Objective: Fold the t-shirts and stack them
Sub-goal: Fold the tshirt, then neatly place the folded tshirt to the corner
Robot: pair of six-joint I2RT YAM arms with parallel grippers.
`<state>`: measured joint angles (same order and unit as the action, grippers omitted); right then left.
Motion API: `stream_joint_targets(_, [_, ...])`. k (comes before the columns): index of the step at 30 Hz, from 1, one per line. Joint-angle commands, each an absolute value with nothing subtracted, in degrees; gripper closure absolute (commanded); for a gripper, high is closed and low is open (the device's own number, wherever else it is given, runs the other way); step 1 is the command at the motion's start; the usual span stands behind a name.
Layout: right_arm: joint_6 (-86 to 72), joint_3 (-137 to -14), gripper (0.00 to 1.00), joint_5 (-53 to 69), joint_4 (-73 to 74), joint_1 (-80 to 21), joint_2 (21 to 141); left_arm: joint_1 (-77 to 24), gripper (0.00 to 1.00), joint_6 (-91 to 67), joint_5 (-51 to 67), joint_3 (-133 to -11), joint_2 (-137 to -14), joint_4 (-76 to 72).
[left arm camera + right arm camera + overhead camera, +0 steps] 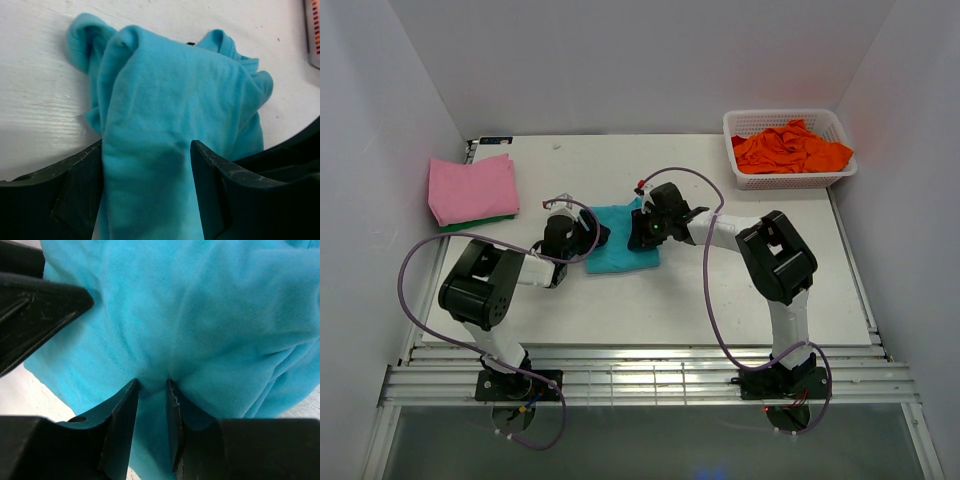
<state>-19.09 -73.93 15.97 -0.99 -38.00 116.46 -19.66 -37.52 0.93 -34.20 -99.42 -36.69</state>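
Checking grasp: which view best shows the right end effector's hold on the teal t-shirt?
Right wrist: right end effector pinching a teal t-shirt fold, close up. Top external shows it over the shirt, contact hidden. Left wrist shows the shirt, not that grip.

I see only an edge of the green t-shirt (480, 222) beneath the pink t-shirt (472, 188); the teal t-shirt (165, 125) runs off my left wrist view's bottom edge.

white lattice basket (792, 181) on far right corner of white table (720, 300). plain white walls around. metal rails (650, 385) along near edge.
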Motion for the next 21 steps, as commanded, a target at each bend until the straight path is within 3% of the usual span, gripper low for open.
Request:
stream_joint_targets(1, [-18.5, -75.2, 0.65, 13.2, 3.0, -38.1, 117.2, -19.9, 0.24, -39.2, 8.3, -30.5, -100.8, -31.2])
stream_joint_targets(21, [-19.9, -74.7, 0.65, 13.6, 1.8, -38.9, 117.9, -20.6, 0.24, -43.6, 14.6, -31.6, -107.2, -37.2])
